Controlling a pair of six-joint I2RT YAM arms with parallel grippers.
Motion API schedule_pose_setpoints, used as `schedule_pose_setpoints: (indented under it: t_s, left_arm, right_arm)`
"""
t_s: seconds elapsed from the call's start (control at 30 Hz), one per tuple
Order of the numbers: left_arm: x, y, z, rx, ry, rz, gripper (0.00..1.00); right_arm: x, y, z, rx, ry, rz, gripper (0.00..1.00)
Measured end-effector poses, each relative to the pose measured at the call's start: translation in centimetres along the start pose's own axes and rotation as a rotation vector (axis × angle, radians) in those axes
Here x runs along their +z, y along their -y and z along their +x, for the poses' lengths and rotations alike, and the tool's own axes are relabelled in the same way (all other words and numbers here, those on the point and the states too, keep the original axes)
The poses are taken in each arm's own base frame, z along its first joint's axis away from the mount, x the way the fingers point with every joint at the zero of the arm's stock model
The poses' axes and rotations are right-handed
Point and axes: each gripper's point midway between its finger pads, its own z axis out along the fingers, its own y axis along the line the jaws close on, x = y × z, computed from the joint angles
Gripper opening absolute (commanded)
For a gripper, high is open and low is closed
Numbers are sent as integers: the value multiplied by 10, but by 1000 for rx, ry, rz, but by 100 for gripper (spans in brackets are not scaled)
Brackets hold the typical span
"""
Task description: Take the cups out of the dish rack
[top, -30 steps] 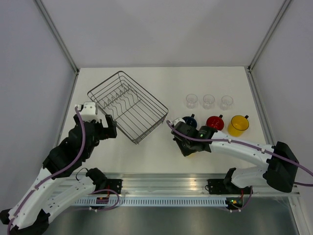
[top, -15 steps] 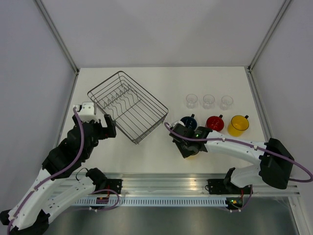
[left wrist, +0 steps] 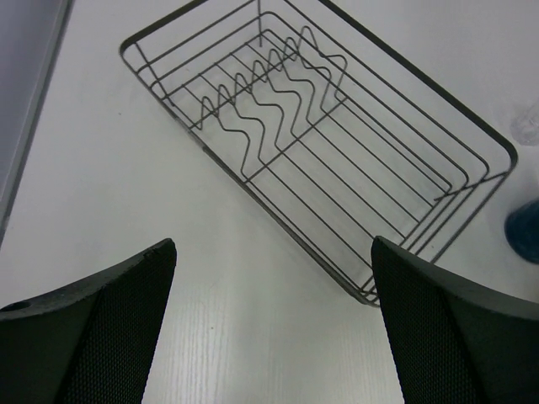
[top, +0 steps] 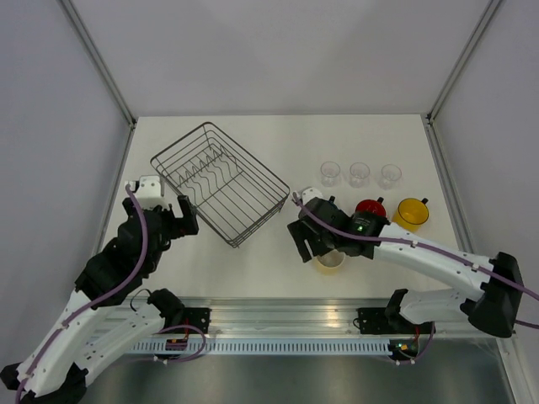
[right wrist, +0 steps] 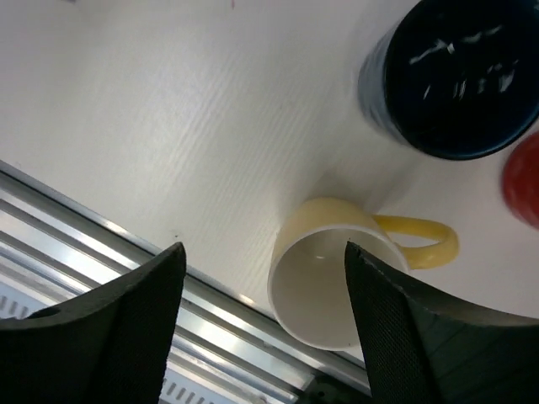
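The dish rack (top: pixel 221 183) (left wrist: pixel 278 101), a dark wire basket with upright tines, has no cups in it. Beside its near left corner my left gripper (top: pixel 180 215) (left wrist: pixel 274 244) hangs open over bare table. A pale cream-yellow mug (top: pixel 330 262) (right wrist: pixel 324 286) stands upright near the front edge. My right gripper (top: pixel 320 244) (right wrist: pixel 264 252) is open just above it, jaws apart, and the mug stands free by the right finger. The dark blue mug (right wrist: pixel 459 76), red mug (top: pixel 369 208) and orange-yellow mug (top: pixel 410 215) form a row. Three glass tumblers (top: pixel 360 174) stand behind them.
The metal rail of the table's front edge (right wrist: pixel 126 252) runs right beside the cream mug. White walls close in the table on the left, right and back. Part of the blue mug (left wrist: pixel 524 231) shows at the right edge of the left wrist view.
My right gripper has opened and let go of the cream-yellow mug, which now stands on the table near the front edge. The right wrist has shifted back. The left arm has barely moved.
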Motion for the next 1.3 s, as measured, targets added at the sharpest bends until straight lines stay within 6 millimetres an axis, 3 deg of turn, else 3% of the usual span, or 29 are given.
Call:
schedule_pose_setpoints:
  t_s: [0.17, 0.27, 0.4, 0.6, 0.7, 0.9, 1.07, 1.3]
  left_arm:
    - [4, -31, -6, -59, 29, -134, 100]
    - [3, -54, -11, -118, 69, -225, 100]
    - [0, -66, -17, -150, 114, -257, 100]
    - [-2, -62, -14, -111, 129, -210, 100]
    - [-4, -58, -15, -100, 131, -183, 100]
    - [-15, -48, -18, -75, 122, -104, 100]
    - [-38, -46, -27, -72, 150, -63, 100]
    - [-69, -52, -28, -66, 200, -34, 100]
  right_arm:
    - [-44, 15, -63, 52, 285, 40, 98]
    - [-75, 46, -92, 109, 474, 155, 98]
    - [-116, 85, -108, 166, 665, 307, 98]
    - [-173, 121, -98, 239, 817, 375, 98]
    - [-191, 131, -86, 252, 846, 376, 98]
    - [-199, 148, -56, 240, 810, 408, 98]
    - [-208, 158, -35, 243, 793, 405, 98]
    - [-229, 165, -28, 262, 821, 392, 98]
